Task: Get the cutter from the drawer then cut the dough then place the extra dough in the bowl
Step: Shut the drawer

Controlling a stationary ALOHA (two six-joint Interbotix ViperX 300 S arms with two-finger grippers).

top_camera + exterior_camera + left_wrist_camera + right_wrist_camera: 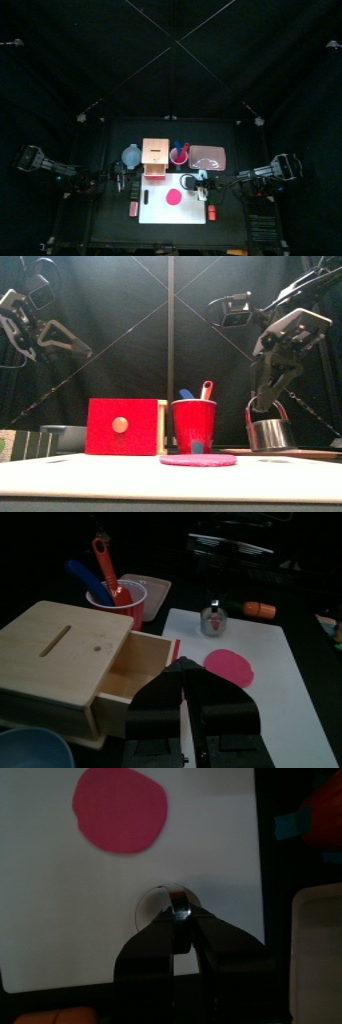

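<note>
The right gripper [178, 916] has its jaws closed on the wire handle of the metal cutter [271, 436], just beside the pink dough [120, 810] on the white cutting board [54, 918]. The left gripper [189, 672], jaws pressed together and empty, hangs left of the white board, by the wooden box's [60, 647] open drawer [134, 680].

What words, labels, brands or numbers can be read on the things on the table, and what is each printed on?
None can be read. The wooden box, red cup, cutter, dough, white board, bowl and pink tray show no print, label or number in any view.
</note>
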